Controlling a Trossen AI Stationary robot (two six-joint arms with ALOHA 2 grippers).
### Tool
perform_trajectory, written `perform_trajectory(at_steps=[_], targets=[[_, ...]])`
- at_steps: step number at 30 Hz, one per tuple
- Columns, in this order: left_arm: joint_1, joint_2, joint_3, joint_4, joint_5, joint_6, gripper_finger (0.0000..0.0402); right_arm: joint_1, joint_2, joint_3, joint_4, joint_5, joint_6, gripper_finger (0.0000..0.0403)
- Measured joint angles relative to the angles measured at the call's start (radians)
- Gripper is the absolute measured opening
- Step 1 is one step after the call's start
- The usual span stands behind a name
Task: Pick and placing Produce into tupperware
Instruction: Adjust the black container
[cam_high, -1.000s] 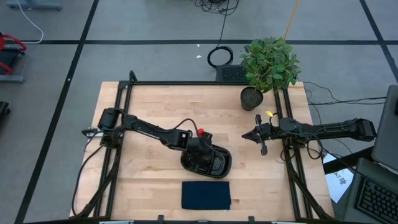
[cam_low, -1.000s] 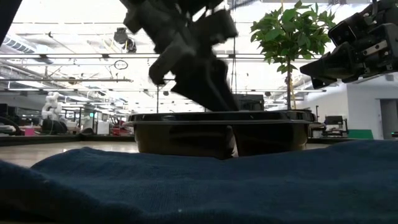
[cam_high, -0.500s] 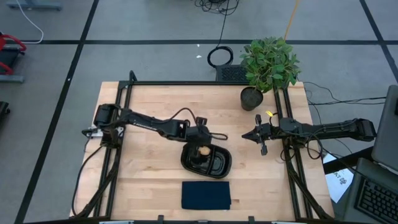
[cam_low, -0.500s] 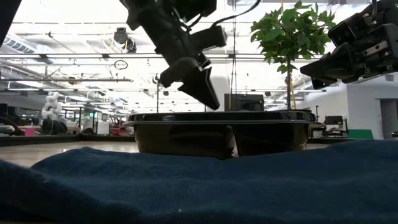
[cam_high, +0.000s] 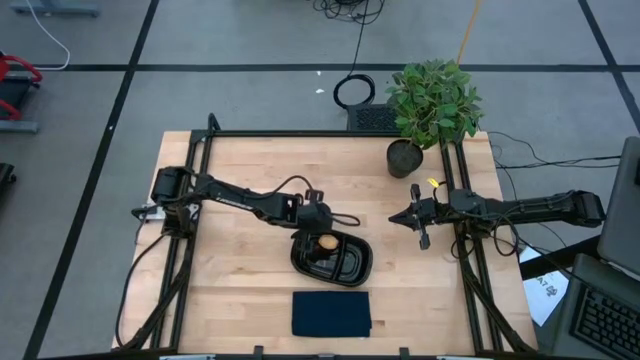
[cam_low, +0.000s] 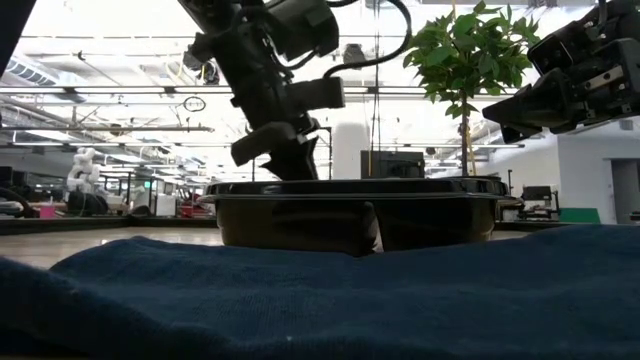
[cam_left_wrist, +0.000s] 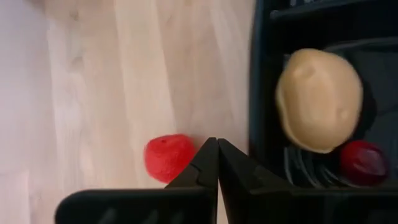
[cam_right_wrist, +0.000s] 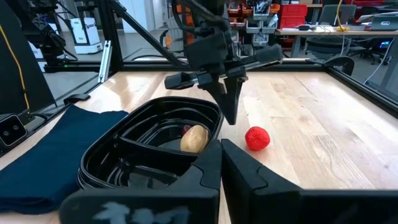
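The left gripper (cam_high: 318, 214) hangs just above the far rim of the tupperware (cam_high: 352, 266), its jaws pressed together with nothing between them, as the left wrist view (cam_left_wrist: 217, 163) shows them meeting in a thin line; in the right wrist view it (cam_right_wrist: 229, 106) points straight down between the container's rim and the bright red ball (cam_right_wrist: 257, 138); that ball lies on the bare worktop (cam_high: 240, 180) just outside the tupperware (cam_right_wrist: 112, 158), on the side toward the back of the worktop, and in the left wrist view the red ball (cam_left_wrist: 168, 157) sits just beside the closed fingertips and close to the container's black wall (cam_left_wrist: 260, 93); inside the tupperware, in the compartment nearer the left arm, rests the tan-orange ball (cam_high: 326, 241), a pale potato-like lump (cam_left_wrist: 318, 99) with the small dark red piece (cam_left_wrist: 362, 162) touching or nearly touching it; the second compartment, beyond the divider, shows no produce that can be made out; the right gripper (cam_high: 421, 221) waits at the right edge of the worktop, well apart from the container, and its jaws are closed, the 2 fingers meeting in the right wrist view (cam_right_wrist: 221, 163); a folded dark blue cloth (cam_high: 331, 313) lies flat at the front edge just beside the tupperware; a potted green plant (cam_high: 432, 103) stands at the far right corner; in the low view the container (cam_low: 355, 212) rises behind the cloth (cam_low: 300, 300).
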Motion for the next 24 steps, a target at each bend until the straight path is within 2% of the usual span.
perform_trajectory(at_steps=[5, 12, 24], targets=[[0.007, 0.000, 0.000, -0.023, -0.046, -0.020, 0.0007, 0.000, 0.000, 0.000, 0.000, 0.000, 0.000, 0.0000], [0.020, 0.000, 0.000, -0.094, -0.041, -0.087, 0.0013, 0.000, 0.000, 0.000, 0.000, 0.000, 0.000, 0.0000], [-0.048, 0.000, 0.000, -0.128, -0.012, -0.135, 0.0008, 0.000, 0.000, 0.000, 0.000, 0.000, 0.000, 0.0000]])
